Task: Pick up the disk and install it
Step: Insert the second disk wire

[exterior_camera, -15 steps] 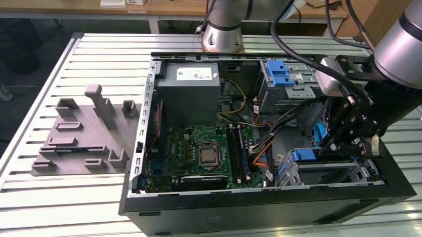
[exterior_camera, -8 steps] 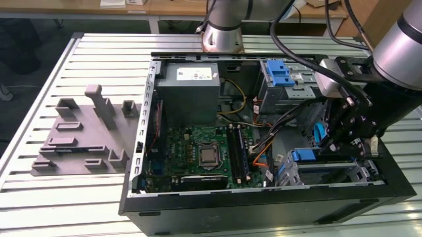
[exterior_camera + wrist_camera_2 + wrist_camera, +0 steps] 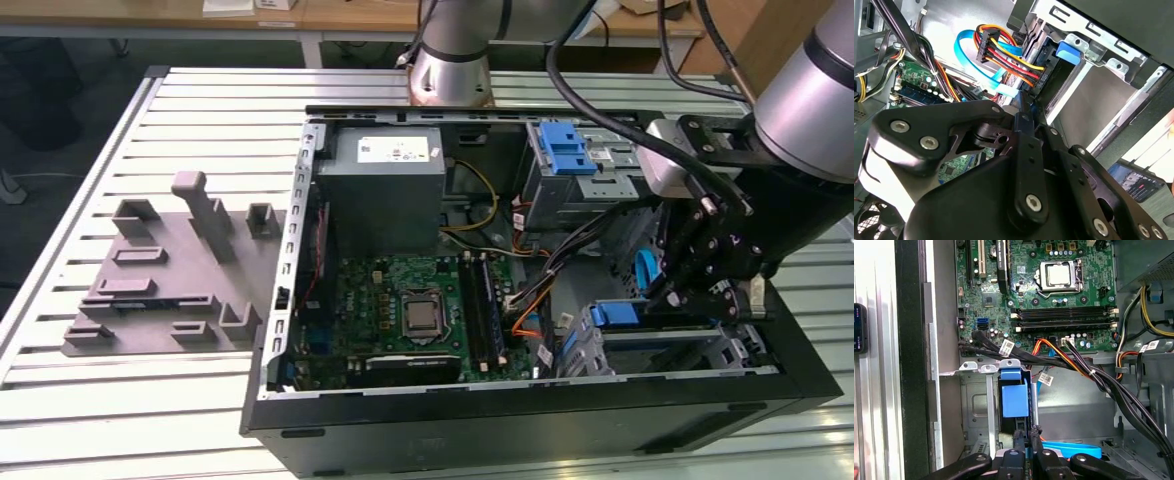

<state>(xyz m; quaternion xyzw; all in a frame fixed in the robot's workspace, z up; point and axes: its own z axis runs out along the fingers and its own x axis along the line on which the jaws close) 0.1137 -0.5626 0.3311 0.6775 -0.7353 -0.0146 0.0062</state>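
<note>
Blue plastic of the disk (image 3: 1015, 399) carrier shows in the drive bay (image 3: 976, 410) at a corner of the open computer case (image 3: 287, 300), beside the motherboard (image 3: 1054, 290). The gripper (image 3: 1026, 440) has its jaws closed together just at the disk's edge.

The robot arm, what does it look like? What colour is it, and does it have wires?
The arm is made of round silvery-grey tubes. Thick black cables loop along it. At its end sits a black gripper built from flat metal bars joined by shiny silver bolts, which show close up in the second wrist view.
</note>
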